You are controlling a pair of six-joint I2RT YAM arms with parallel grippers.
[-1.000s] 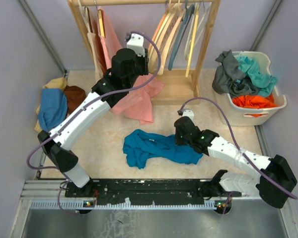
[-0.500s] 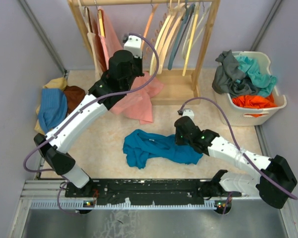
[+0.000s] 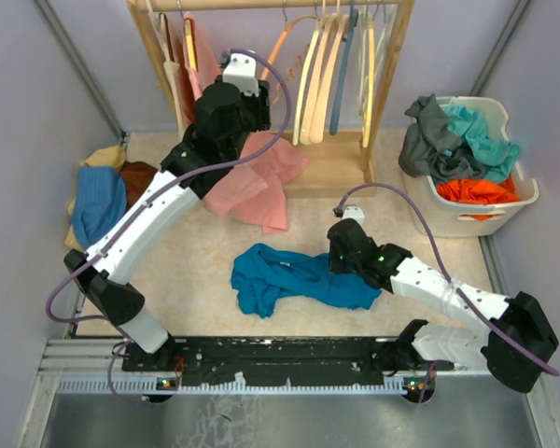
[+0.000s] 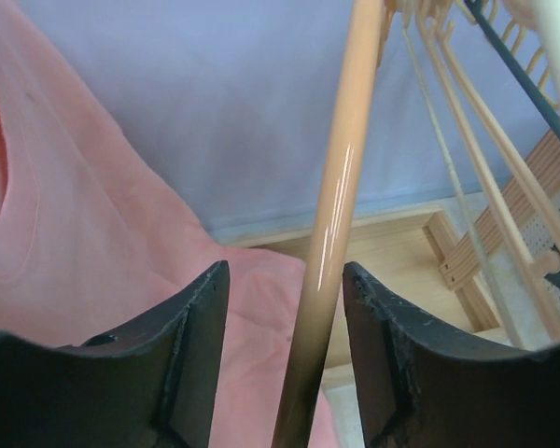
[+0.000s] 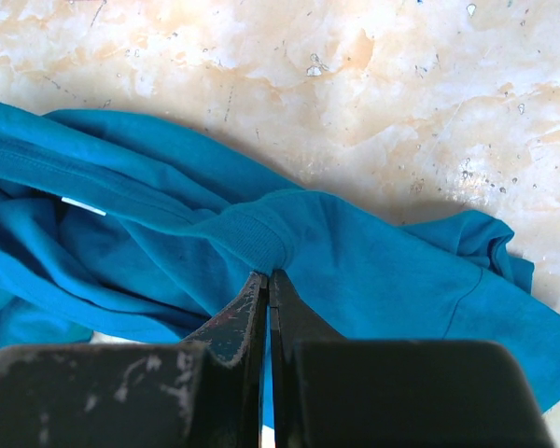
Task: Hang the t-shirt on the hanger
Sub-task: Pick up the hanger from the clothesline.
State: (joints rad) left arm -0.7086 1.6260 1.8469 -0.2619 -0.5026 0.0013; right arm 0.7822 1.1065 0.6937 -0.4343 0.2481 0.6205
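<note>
Showing both arms at work over a pale marbled worktop (image 3: 196, 247).

**Left arm:** it reaches to the far side, where a wooden clothes rack (image 3: 389, 84) stands. The left gripper (image 4: 287, 273) is parted, and one arm of the hanger (image 4: 334, 205), glossy orange-tan wood, passes up between its fingers. In the wrist view the wood lies against the finger on the right of the picture, with a clear gap to the finger on the left. The jaws thus straddle the hanger without clamping it. Seen from above, the hanger hangs tilted at the left end of a row of paler cream hangers (image 3: 319, 75). Its hook is up at the rack's top rail; whether it bears on the rail cannot be told. A pink garment (image 4: 84, 280) hangs just beside the gripper and trails down toward the worktop.

**Right arm:** it lies low over the near middle of the worktop. The right gripper (image 5: 269, 280) is closed tight, its fingers pinching a raised fold of the t-shirt (image 5: 383, 280). The t-shirt lies crumpled on the worktop, well apart from the rack, its white neck label (image 5: 82, 205) showing among the folds.

**Surroundings:** a white basket (image 3: 527, 191) of mixed garments stands at the right. A blue cloth (image 3: 98, 205) and a brown one (image 3: 140, 175) are heaped at the left.
</note>
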